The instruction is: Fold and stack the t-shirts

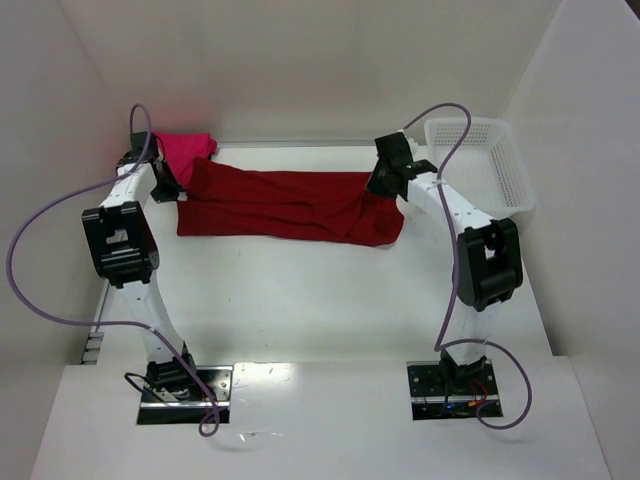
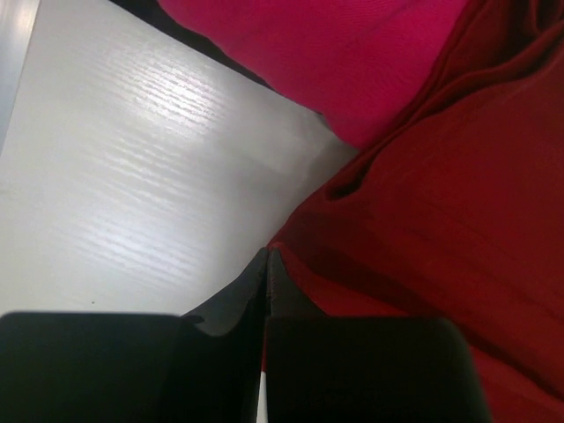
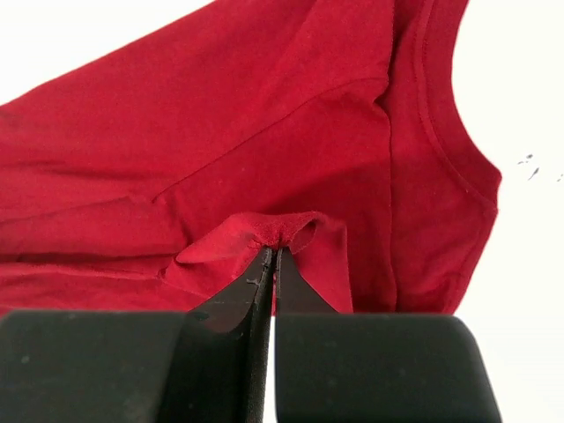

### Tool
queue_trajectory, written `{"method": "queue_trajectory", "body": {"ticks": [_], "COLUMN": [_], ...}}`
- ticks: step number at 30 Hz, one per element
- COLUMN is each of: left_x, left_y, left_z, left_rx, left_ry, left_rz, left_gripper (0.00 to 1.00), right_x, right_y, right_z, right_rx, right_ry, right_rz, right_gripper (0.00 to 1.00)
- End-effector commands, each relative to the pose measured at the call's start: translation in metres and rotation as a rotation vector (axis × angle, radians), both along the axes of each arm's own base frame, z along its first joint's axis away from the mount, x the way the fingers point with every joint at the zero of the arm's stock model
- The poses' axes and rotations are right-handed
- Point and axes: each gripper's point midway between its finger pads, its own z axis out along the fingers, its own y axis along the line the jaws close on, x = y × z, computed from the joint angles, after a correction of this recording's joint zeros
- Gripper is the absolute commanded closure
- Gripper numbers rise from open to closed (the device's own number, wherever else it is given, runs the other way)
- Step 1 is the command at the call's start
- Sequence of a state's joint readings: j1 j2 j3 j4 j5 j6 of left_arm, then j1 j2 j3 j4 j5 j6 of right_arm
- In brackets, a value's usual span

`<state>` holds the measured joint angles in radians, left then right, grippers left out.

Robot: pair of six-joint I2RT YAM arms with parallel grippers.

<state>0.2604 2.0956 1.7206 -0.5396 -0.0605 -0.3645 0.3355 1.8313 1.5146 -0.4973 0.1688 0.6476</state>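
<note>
Crimson t-shirt (image 1: 290, 205), ends pinched tight by left gripper (image 2: 267, 256) and right gripper (image 3: 275, 251), magenta t-shirt (image 1: 185, 150) touching its left end

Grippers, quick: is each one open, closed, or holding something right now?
Left gripper: closed, apparently pinching the red shirt at its edge.
Right gripper: closed, pinching a fold of the red shirt.

The crimson t-shirt (image 1: 290, 205) lay stretched sideways across the far part of the table (image 1: 300, 290). It was rumpled, with long creases running along its length. At its right end a small fold of cloth was pinched up, beside a curved stitched hem. The pink t-shirt (image 1: 185, 150) sat bunched in the far left corner, touching the crimson one's left end.
</note>
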Motion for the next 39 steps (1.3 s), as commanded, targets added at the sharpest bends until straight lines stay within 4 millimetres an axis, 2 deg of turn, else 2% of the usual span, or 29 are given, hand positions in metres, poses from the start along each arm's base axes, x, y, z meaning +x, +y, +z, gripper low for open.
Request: {"method": "queue_trajectory", "body": {"ticks": [1, 2, 4, 5, 6, 7, 8, 9, 10, 11, 13, 15, 17, 18, 21, 23, 25, 26, 27, 29, 30, 31, 32, 33, 34, 38, 39], "left_x": [0.022, 0.022, 0.029, 0.029, 0.029, 0.031, 0.031, 0.034, 0.035, 0.035, 0.038, 0.04, 0.04, 0.04, 0.039, 0.041, 0.047, 0.047, 0.05, 0.052, 0.055, 0.059, 0.058, 0.061, 0.064, 0.069, 0.071], "left_y": [0.003, 0.003, 0.0, 0.0, 0.0, 0.002, 0.002, 0.003, 0.005, 0.005, 0.006, 0.006, 0.006, 0.006, 0.006, 0.006, 0.008, 0.008, 0.008, 0.009, 0.01, 0.011, 0.011, 0.011, 0.012, 0.009, 0.01], "left_z": [0.019, 0.014, 0.018, 0.02, 0.014, 0.018, 0.014, 0.019, 0.023, 0.017, 0.017, 0.009, 0.004, 0.004, -0.003, -0.01, 0.0, -0.006, -0.002, -0.003, 0.003, 0.008, 0.003, 0.009, 0.013, 0.016, 0.014], "left_rx": [0.03, 0.027, 0.03, 0.03, 0.027, 0.038, 0.035, 0.039, 0.047, 0.044, 0.044, 0.041, 0.033, 0.033, 0.031, 0.029, 0.035, 0.033, 0.036, 0.036, 0.04, 0.043, 0.041, 0.045, 0.048, 0.034, 0.034], "left_ry": [-0.071, -0.061, -0.076, -0.076, -0.064, -0.074, -0.065, -0.078, -0.081, -0.07, -0.07, -0.057, -0.05, -0.05, -0.041, -0.032, -0.057, -0.047, -0.058, -0.059, -0.073, -0.088, -0.079, -0.093, -0.104, -0.119, -0.118], "left_rz": [-0.03, -0.03, -0.039, -0.039, -0.039, -0.034, -0.034, -0.034, -0.028, -0.028, -0.028, -0.028, -0.021, -0.021, -0.021, -0.021, -0.021, -0.021, -0.021, -0.021, -0.021, -0.021, -0.021, -0.021, -0.021, -0.033, -0.034], "left_gripper": [1.0, 1.0, 1.0, 1.0, 1.0, 1.0, 1.0, 1.0, 1.0, 1.0, 1.0, 1.0, 1.0, 1.0, 1.0, 1.0, 1.0, 1.0, 1.0, 1.0, 1.0, 1.0, 1.0, 1.0, 1.0, 1.0, 1.0], "right_x": [0.03, 0.034, 0.043, 0.044, 0.045, 0.046, 0.049, 0.051, 0.052, 0.055, 0.058, 0.062, 0.063, 0.065, 0.07, 0.076, 0.079, 0.082, 0.082, 0.09, 0.092, 0.094, 0.098, 0.1, 0.103, 0.112, 0.113], "right_y": [-0.002, -0.004, -0.015, -0.015, -0.019, -0.019, -0.023, -0.023, -0.023, -0.028, -0.027, -0.022, -0.018, -0.018, -0.015, -0.013, -0.012, -0.012, -0.012, -0.01, -0.009, -0.01, -0.009, -0.009, -0.008, -0.006, -0.011], "right_z": [0.036, 0.045, 0.043, 0.048, 0.048, 0.044, 0.049, 0.054, 0.048, 0.053, 0.042, 0.04, 0.025, 0.027, 0.012, 0.013, 0.005, 0.011, -0.002, 0.005, 0.009, 0.004, 0.004, 0.008, 0.005, -0.001, -0.001], "right_rx": [0.01, 0.001, -0.014, -0.012, -0.005, -0.008, -0.005, -0.008, -0.011, -0.017, -0.023, -0.017, -0.011, -0.009, -0.008, -0.006, -0.017, -0.013, -0.019, -0.021, -0.018, -0.026, -0.025, -0.022, -0.023, -0.023, -0.023], "right_ry": [-0.124, -0.145, -0.148, -0.154, -0.152, -0.143, -0.156, -0.167, -0.157, -0.167, -0.148, -0.145, -0.115, -0.124, -0.103, -0.111, -0.101, -0.114, -0.091, -0.112, -0.121, -0.116, -0.121, -0.131, -0.127, -0.128, -0.128], "right_rz": [-0.011, -0.012, -0.035, -0.036, -0.04, -0.04, -0.049, -0.044, -0.043, -0.046, -0.045, -0.022, -0.007, -0.007, 0.0, 0.0, 0.007, 0.007, 0.008, 0.014, 0.013, 0.007, 0.007, 0.006, 0.006, 0.006, -0.003], "right_gripper": [1.0, 1.0, 1.0, 1.0, 1.0, 1.0, 1.0, 1.0, 1.0, 1.0, 1.0, 1.0, 1.0, 1.0, 1.0, 1.0, 1.0, 1.0, 1.0, 1.0, 1.0, 1.0, 1.0, 1.0, 1.0, 1.0, 1.0]}}
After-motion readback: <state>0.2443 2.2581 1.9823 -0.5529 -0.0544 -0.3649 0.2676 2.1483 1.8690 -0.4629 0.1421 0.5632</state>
